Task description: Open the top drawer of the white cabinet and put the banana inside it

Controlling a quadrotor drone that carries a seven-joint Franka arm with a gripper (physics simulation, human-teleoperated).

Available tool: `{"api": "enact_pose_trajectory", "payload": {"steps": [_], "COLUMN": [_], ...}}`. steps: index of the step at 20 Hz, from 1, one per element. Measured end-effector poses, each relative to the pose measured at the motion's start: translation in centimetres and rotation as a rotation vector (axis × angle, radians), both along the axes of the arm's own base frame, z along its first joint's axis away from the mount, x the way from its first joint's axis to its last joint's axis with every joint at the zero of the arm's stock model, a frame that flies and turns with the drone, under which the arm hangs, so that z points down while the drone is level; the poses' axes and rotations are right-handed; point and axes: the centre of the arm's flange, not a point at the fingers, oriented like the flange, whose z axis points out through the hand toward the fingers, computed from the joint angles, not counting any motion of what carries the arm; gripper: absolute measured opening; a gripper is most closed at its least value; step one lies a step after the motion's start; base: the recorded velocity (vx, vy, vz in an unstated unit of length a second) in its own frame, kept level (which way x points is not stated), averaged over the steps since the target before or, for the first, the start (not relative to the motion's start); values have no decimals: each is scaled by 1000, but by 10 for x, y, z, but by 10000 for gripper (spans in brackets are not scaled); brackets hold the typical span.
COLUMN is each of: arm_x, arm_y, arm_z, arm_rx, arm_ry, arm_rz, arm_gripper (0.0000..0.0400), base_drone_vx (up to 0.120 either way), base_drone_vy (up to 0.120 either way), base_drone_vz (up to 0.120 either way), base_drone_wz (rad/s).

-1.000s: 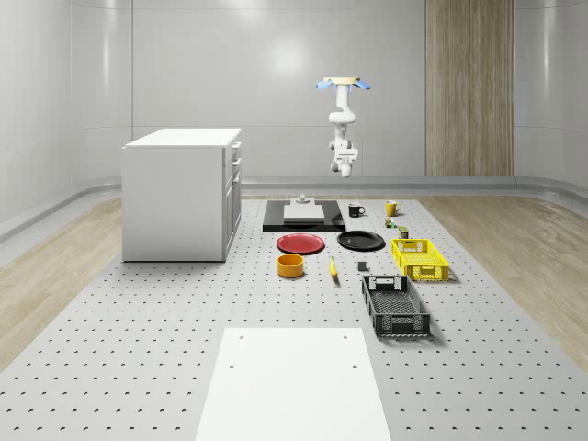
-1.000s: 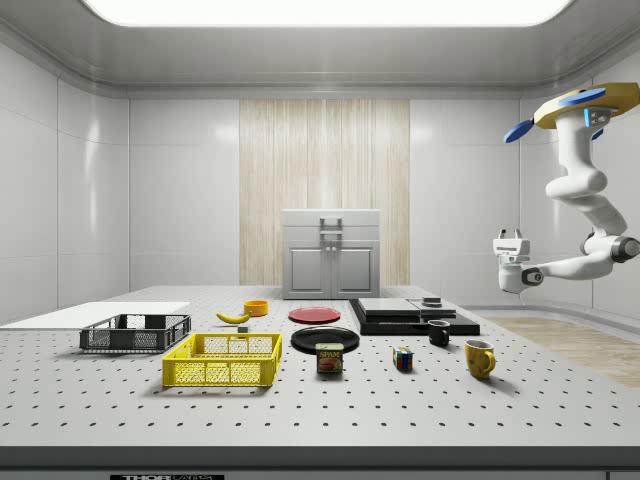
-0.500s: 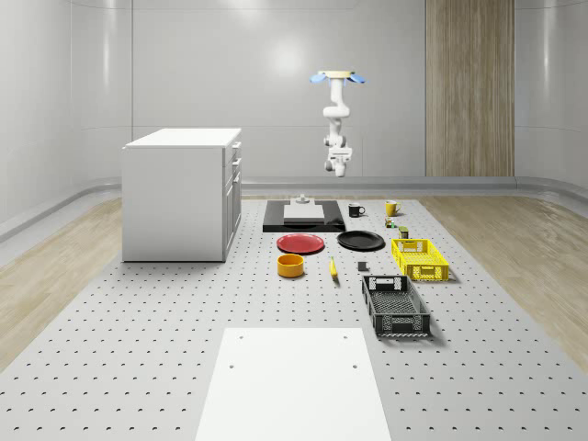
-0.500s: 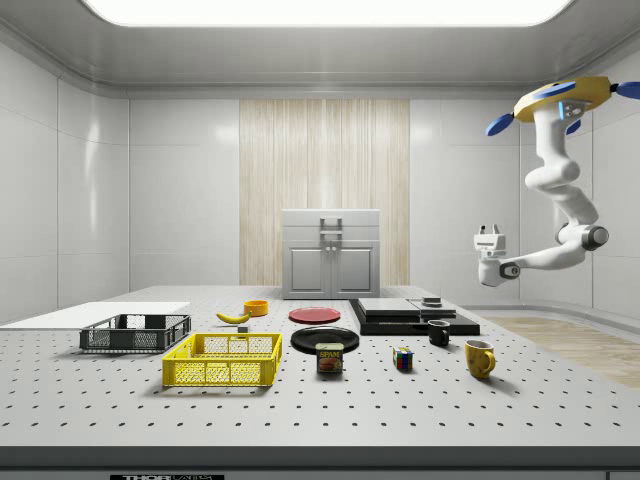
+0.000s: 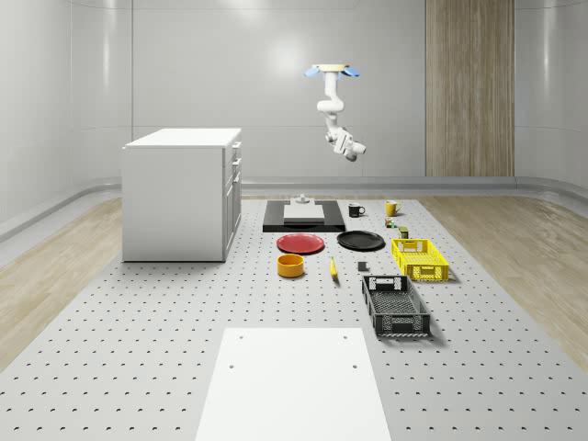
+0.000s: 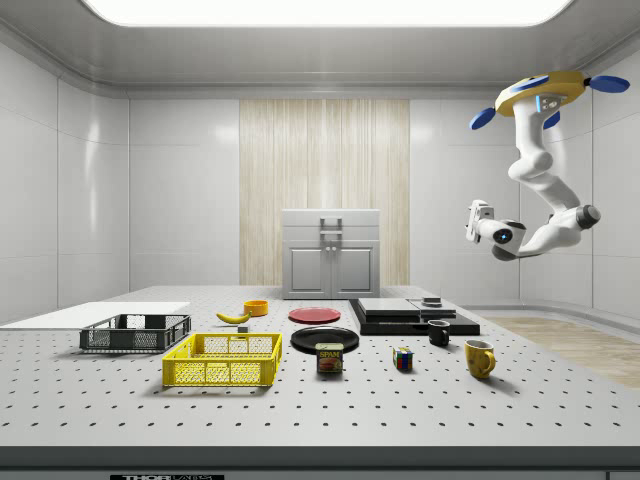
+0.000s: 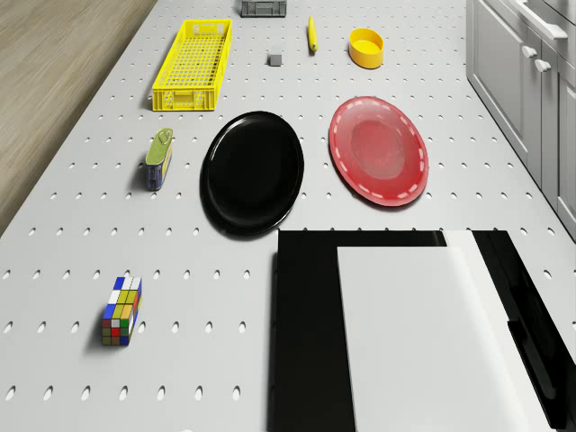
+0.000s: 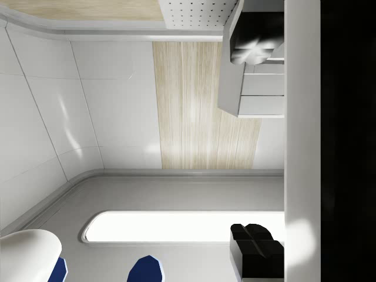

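The banana [image 5: 333, 267] lies on the table between the orange bowl [image 5: 290, 265] and the black crate [image 5: 395, 304]; it also shows as a yellow banana [image 6: 233, 317] [image 7: 311, 34]. The white cabinet [image 5: 179, 193] [image 6: 331, 255] stands at the whole-scene view's left with its drawers shut; its front [image 7: 531, 72] edges the drone view. The drone [image 5: 333, 70] [image 6: 545, 90] hovers high over the table's far end, near the black slab [image 5: 304, 218]. My gripper [image 5: 354, 152] [image 6: 477, 220] hangs in the air, tilted sideways, open and holding nothing, far from banana and cabinet.
On the table lie a red plate [image 7: 378, 148], a black plate [image 7: 252, 171], a yellow basket [image 7: 192, 65], a can [image 7: 158, 157], a Rubik's cube [image 7: 121, 310], two mugs [image 6: 479, 357] and a white board [image 5: 294, 381] at the near end.
The drone has shifted a little toward the whole-scene view's left and risen. The arm has swung the gripper over from pointing up to pointing sideways.
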Motion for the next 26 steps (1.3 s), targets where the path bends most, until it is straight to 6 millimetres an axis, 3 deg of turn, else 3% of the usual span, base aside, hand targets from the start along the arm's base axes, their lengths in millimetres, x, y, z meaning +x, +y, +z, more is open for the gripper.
{"api": "enact_pose_trajectory", "payload": {"steps": [6,15,21,26], "arm_x": [0,1,1,1], "arm_y": [-4,-4,-4,-4], "arm_z": [-18,-26,-27,-27], "arm_rx": [189,268,280,284], "arm_ry": [1,1,1,2], "arm_rz": [2,3,3,3], "arm_gripper": [400,400,400,400], "base_drone_vx": [120,120,120,120], "base_drone_vy": [-120,-120,-20,-120], "base_drone_vz": [120,120,0,0], "base_drone_wz": [0,0,0,0]}}
